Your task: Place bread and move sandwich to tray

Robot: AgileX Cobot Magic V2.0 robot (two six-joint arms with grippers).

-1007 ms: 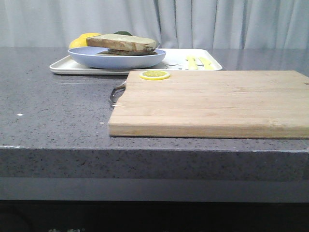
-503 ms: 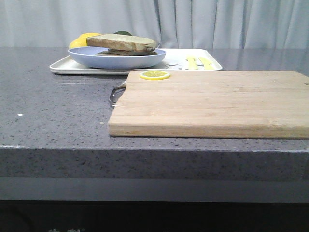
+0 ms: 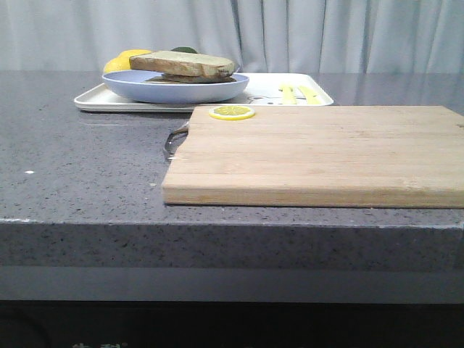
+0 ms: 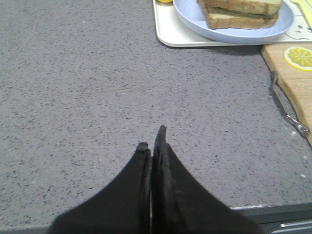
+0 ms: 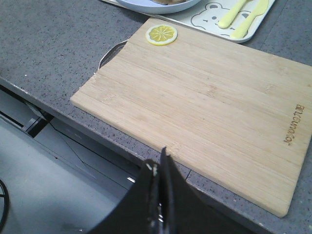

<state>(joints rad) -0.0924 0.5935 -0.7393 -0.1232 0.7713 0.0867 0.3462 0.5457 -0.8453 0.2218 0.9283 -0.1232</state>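
One sandwich (image 3: 185,65), two crusted slices stacked, on one round pale blue plate (image 3: 176,88) sitting on the white rectangular tray (image 3: 109,100). One wooden cutting board (image 3: 319,154), one lemon slice (image 3: 232,112) on its corner. Left gripper (image 4: 152,144) and right gripper (image 5: 159,163): fingers clenched together, holding nothing.

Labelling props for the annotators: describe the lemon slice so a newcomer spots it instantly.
Start at the large light wooden cutting board on the grey speckled countertop. Go to its far corner on the robot's left, beside the metal loop handle and just in front of the flat white rectangular tray. The thin round yellow lemon slice lies flat there, the only thing on the board.
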